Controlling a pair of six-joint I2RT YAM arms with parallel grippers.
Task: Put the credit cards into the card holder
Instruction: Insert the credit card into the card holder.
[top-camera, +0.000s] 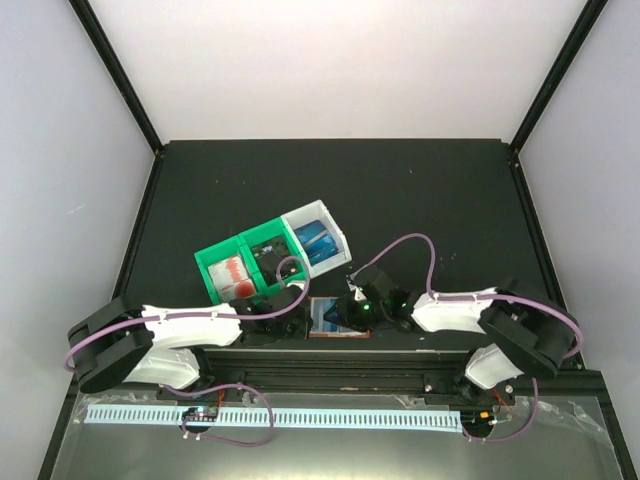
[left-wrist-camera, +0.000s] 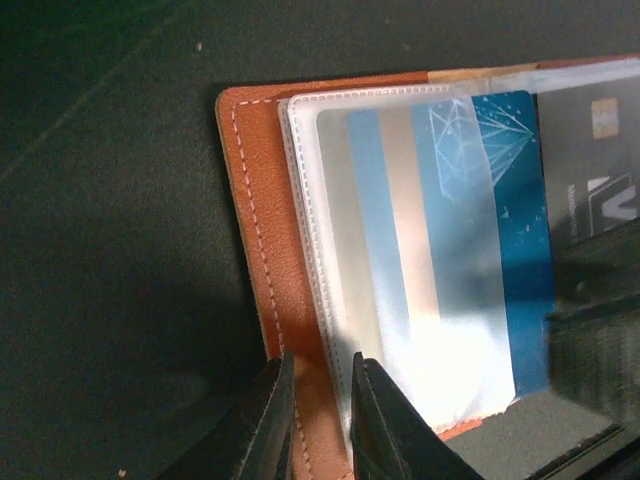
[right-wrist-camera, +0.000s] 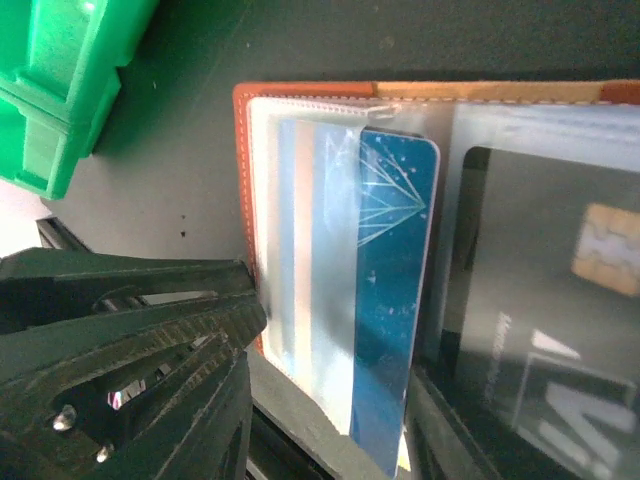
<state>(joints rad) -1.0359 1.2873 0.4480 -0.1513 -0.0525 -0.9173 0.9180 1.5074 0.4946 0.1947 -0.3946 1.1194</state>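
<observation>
**Left claw** (left-wrist-camera: 322, 365): narrowed to a slit and pinched on the leather edge of the card holder (left-wrist-camera: 262, 230). Only the two fingertips are shown in the left wrist view; the right wrist view shows more of the claw.

**Card holder**: laid open on the table (top-camera: 430, 200), directly ahead of the left claw and between the two claws. Its far side is cut off in both wrist views.

**Blue card** (right-wrist-camera: 395, 290): lodged partway in a clear pocket (left-wrist-camera: 330, 260), just ahead and to the right of the left claw's tips. One long edge and a corner are seen outside the pocket. The covered part is washed out by glare.

**Black card** (right-wrist-camera: 530, 330): seen under the neighbouring pocket, beyond the blue card from the left claw. Its print is blurred and cropped.

**Right claw** (top-camera: 347, 308): placed over the holder, opposite the left claw. It is shown only as a dark blur in the left wrist view, but the right wrist view shows its two fingers standing apart.

**Green bins** (top-camera: 240, 268) and **white bin** (top-camera: 318, 238): set beyond both claws. Their contents are seen only as red-and-white, dark and blue patches.
</observation>
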